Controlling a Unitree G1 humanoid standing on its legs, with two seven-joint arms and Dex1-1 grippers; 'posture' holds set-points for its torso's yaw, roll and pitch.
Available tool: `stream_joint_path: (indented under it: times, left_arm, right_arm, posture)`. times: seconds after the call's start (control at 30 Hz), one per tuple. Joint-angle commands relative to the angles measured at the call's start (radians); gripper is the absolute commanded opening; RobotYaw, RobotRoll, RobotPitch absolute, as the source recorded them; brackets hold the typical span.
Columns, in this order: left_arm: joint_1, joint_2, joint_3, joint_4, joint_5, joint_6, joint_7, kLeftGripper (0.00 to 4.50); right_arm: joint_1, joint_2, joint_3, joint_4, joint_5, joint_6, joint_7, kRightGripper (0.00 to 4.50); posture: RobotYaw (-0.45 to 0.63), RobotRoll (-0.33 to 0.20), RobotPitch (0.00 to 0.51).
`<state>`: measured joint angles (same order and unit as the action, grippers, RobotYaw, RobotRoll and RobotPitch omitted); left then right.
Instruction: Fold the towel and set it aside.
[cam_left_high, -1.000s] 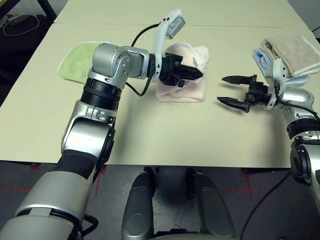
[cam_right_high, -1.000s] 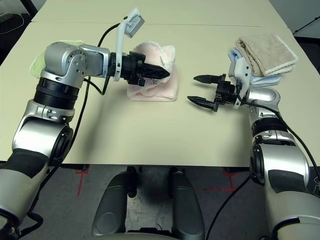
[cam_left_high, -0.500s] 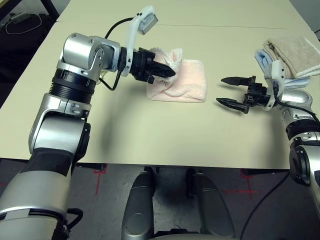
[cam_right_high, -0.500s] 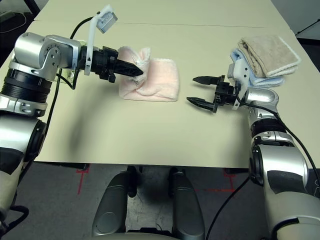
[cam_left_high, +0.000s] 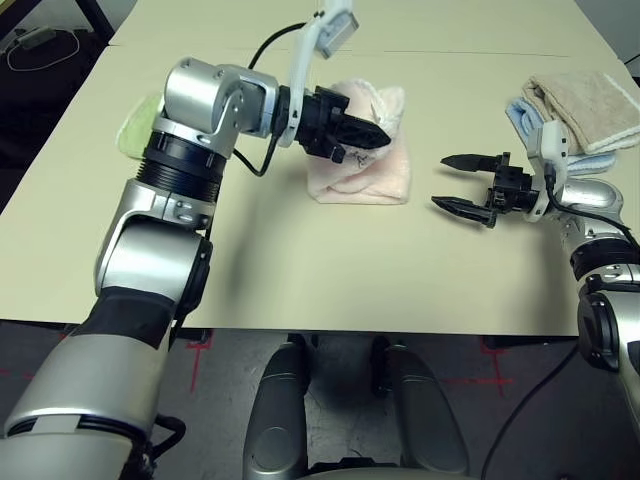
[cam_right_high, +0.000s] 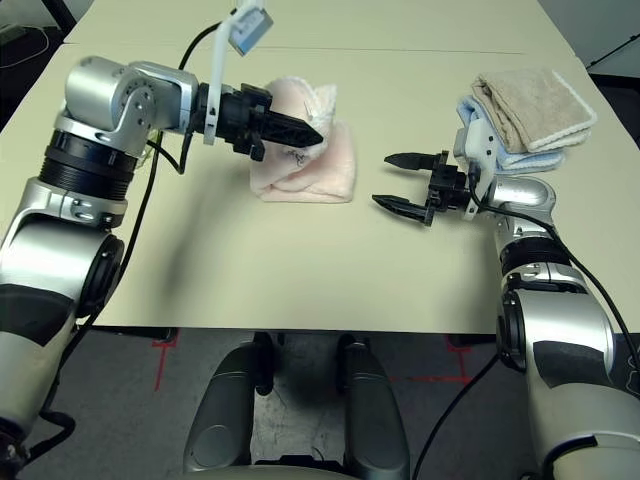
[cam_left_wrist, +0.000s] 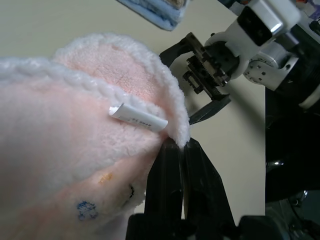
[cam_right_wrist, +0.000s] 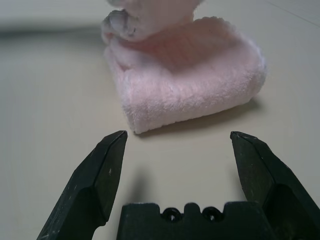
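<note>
Folding the pink terry towel (cam_left_high: 378, 183) at upper centre, I clench its edge in my left end effector (cam_left_high: 388, 138), right one (cam_left_high: 440, 188) released; next, I should lay that flap flat.

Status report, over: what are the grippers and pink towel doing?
Left gripper shut on pink towel's edge; right gripper open, empty; towel partly folded.

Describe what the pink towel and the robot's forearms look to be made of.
The pink towel looks like soft terry or plush fabric: fluffy pile, thick whitish stitched edging. The left forearm seems to be metal or metallic-painted plastic, satin silver, judging by its smooth highlights; the right looks alike.
</note>
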<state>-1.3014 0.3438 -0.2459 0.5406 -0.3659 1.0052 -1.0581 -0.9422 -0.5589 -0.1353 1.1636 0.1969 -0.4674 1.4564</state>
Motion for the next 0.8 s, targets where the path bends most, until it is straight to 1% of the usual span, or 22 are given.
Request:
stream_joint_path:
  times: [0.03,0.27,0.43,0.67,0.8]
  left_arm:
    - [-0.006,-0.03,0.02,0.044,0.025,-0.04,0.033,0.05]
    - [-0.015,-0.091,0.039,0.139,0.064,-0.12,0.071,0.05]
    - [-0.012,-0.122,0.032,0.134,0.066,-0.106,0.052,0.05]
    - [0.018,-0.117,-0.032,0.054,0.059,-0.03,-0.031,0.05]
    - [0.038,-0.111,-0.062,0.04,0.075,-0.018,-0.043,0.05]
  right_arm:
    - [0.021,-0.008,-0.003,-0.011,-0.001,0.0,0.007,4.5]
    - [0.025,-0.009,-0.002,-0.012,-0.003,0.0,0.004,4.5]
    - [0.025,-0.011,-0.002,-0.012,-0.003,0.001,0.003,4.5]
    - [0.024,-0.01,-0.001,-0.011,-0.004,0.0,0.003,4.5]
    - [0.024,-0.007,-0.001,-0.013,-0.004,0.0,0.003,4.5]
  posture:
    - [0.07,0.0,0.215]
    - [0.06,0.0,0.218]
    - [0.06,0.0,0.219]
    - [0.06,0.0,0.219]
    - [0.07,0.0,0.219]
